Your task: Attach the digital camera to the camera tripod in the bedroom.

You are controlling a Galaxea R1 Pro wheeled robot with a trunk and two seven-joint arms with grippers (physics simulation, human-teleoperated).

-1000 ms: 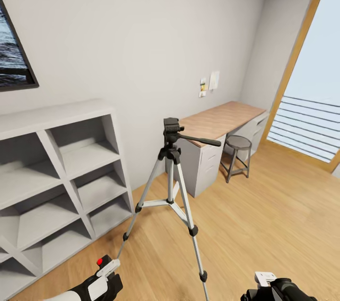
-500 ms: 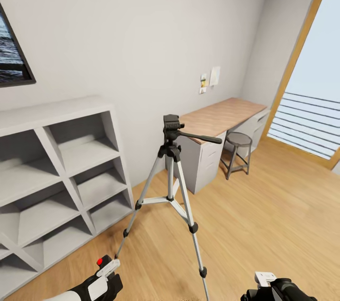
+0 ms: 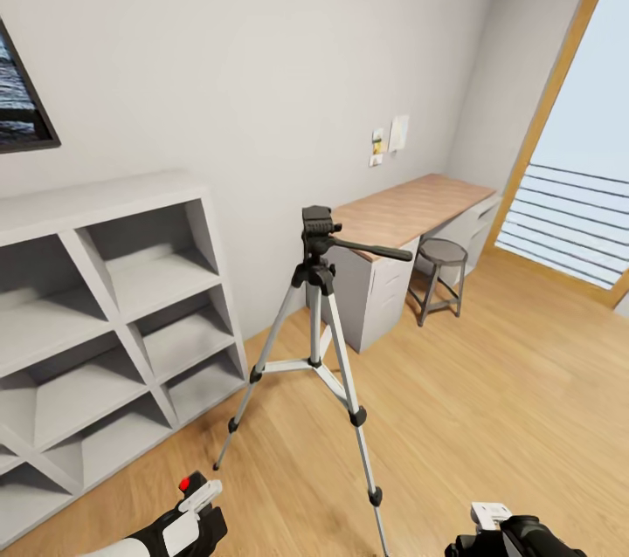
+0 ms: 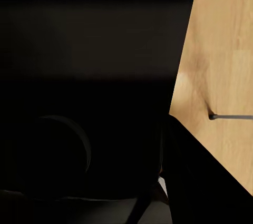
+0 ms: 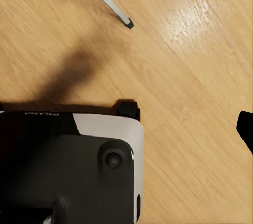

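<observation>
The camera tripod (image 3: 319,312) stands on the wood floor in the middle of the head view, silver legs spread, with its black head (image 3: 318,230) and pan handle (image 3: 371,250) on top. At that view's bottom left my left gripper (image 3: 196,509) is shut on the digital camera (image 3: 185,487), whose red button shows. In the left wrist view the camera's dark body (image 4: 79,103) blocks most of the picture. My right gripper (image 3: 494,522) sits low at the bottom right, and in its wrist view (image 5: 187,121) it is open and empty over the floor, near a tripod foot (image 5: 128,22).
White cube shelves (image 3: 105,312) line the wall at the left. A wooden desk (image 3: 411,212) with grey drawers and a round stool (image 3: 441,264) stand behind the tripod. A glass door with a railing (image 3: 568,216) is at the right, and a framed picture (image 3: 17,103) hangs at the upper left.
The whole head view has shifted slightly, so the camera moved: tripod, shelves and desk sit a little higher in the picture. Both grippers keep their places and states.
</observation>
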